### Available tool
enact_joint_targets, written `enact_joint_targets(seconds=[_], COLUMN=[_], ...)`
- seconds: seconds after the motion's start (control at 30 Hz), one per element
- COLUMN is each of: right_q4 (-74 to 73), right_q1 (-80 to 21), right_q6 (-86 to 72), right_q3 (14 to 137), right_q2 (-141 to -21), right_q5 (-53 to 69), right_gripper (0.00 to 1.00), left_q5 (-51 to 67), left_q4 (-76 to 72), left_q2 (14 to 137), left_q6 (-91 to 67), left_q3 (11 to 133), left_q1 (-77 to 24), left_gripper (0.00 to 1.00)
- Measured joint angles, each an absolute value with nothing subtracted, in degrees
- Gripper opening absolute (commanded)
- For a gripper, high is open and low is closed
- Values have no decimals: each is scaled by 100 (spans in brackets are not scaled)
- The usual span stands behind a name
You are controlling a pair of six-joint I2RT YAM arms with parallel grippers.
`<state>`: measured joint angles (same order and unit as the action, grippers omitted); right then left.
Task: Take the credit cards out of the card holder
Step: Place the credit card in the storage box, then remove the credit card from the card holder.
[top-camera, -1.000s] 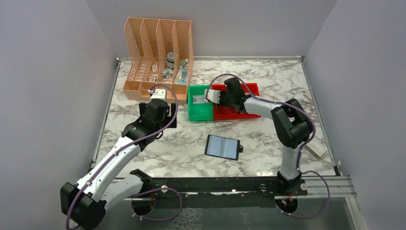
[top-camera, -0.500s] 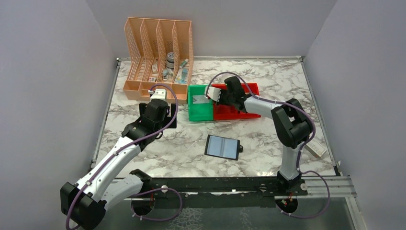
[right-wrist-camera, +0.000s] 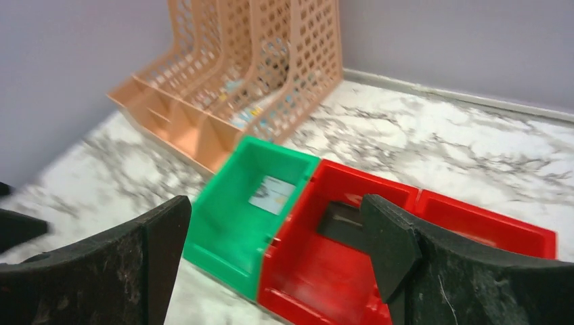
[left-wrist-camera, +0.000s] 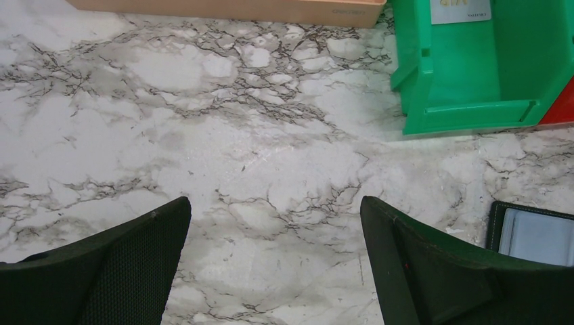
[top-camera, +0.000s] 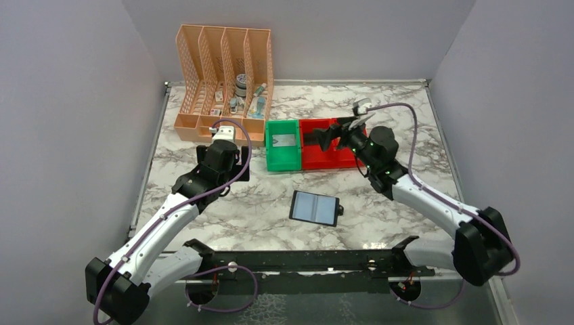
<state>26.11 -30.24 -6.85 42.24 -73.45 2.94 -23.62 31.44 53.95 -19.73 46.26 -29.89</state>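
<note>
Between the arms, on the marble table (top-camera: pixel 392 101): card holder (top-camera: pixel 314 208), open and flat.
Lies with long axis left-to-right, side tab toward the right arm. White credit card (top-camera: pixel 285 140) in green bin (top-camera: pixel 283 164). Left gripper (left-wrist-camera: pixel 274 203) and right gripper (right-wrist-camera: pixel 274 203) spread wide, holding nothing.

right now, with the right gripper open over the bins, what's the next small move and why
Probably bring the right gripper down to the card holder for another card. Its jaws are open and empty above the red bin, one card lies in the green bin, and the holder lies open on the table; whether cards remain is unclear.
</note>
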Motion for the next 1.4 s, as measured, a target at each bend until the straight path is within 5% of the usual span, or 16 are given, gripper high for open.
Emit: enact_joint_targets(seconds=[0.13,0.27,0.43,0.77,1.4], right_q4=[2427,2344,1649,-1109,-2397], right_q1=[-3013,-2998,-3334,-5614,-5881], right_q6=[-2001,-2961,-3887,-4552,-4936], right_q3=[4005,3291,2781,4045,5068], right_q2=[-6569,-6016,-5946,-7179,-8748], right_q5=[401,821,1278,-1039,-2071], right_gripper=[94,74,73,64,63], left_q5=[-2359,-2357,-2357,-2359,-2359], left_q4=[3144,3144,3144,3144,3146], left_q2=[5402,5426,5443,5446,5472], left_q6=[-1973,-1973,-1973,-1973,-1975], left_q3=[4626,4626,4626,4626,4626], left_q1=[-2969,-2967,-2967,-2963,-2958], left_gripper=[99,99,99,99,99])
